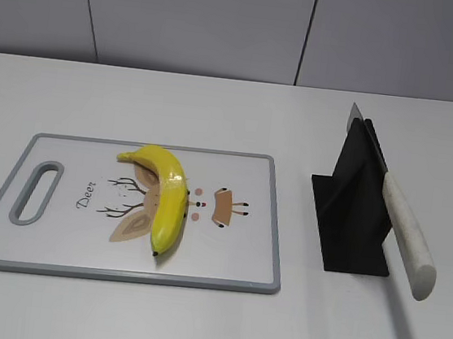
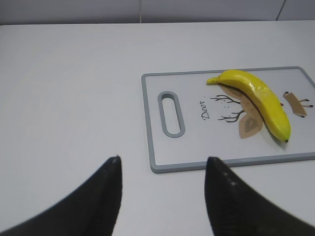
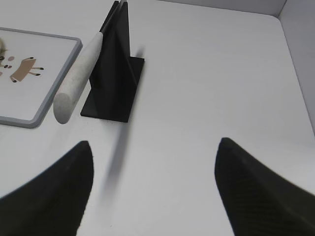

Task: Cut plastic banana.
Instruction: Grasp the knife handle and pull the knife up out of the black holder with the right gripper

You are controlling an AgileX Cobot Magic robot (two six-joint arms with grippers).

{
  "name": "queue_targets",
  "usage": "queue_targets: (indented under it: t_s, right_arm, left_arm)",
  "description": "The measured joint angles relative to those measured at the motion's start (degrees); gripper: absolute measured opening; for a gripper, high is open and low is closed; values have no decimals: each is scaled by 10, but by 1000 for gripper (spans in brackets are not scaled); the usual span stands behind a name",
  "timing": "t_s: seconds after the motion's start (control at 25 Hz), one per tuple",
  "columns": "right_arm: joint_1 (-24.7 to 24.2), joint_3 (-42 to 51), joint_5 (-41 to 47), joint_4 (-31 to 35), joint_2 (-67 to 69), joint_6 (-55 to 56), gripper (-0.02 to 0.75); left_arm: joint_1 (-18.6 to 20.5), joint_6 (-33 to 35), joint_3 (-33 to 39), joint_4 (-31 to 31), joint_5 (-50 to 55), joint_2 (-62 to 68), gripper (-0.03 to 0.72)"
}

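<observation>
So the plastic banana is lying on the cutting board, roughly in the middle, curving over the little deer drawing printed there. It's looking glossy and bright yellow with small dark tips, one end pointing toward the board's back edge and the other toward the front edge. The board itself is a flat white rectangle with a grey rim and an oval handle slot on its left end, sitting on a plain matte white worktop.

Off to the right, well apart from the board, a black stand made of thin angular plates is holding a knife at a slant, the steel blade tucked into it and the speckled off-white rounded handle sticking out toward the front.

Neither arm is touching anything. The left tool is hovering over bare worktop just in front of the board, its dark fingers spread apart with nothing between them. The right tool is hanging near the stand, fingers spread wide and holding nothing either
</observation>
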Motion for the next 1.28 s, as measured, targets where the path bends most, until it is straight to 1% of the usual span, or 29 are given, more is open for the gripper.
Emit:
queue_targets:
  t_s: [1.28]
  right_arm:
    - [0,0,0,0,0,0,582]
  left_arm:
    - [0,0,0,0,0,0,518]
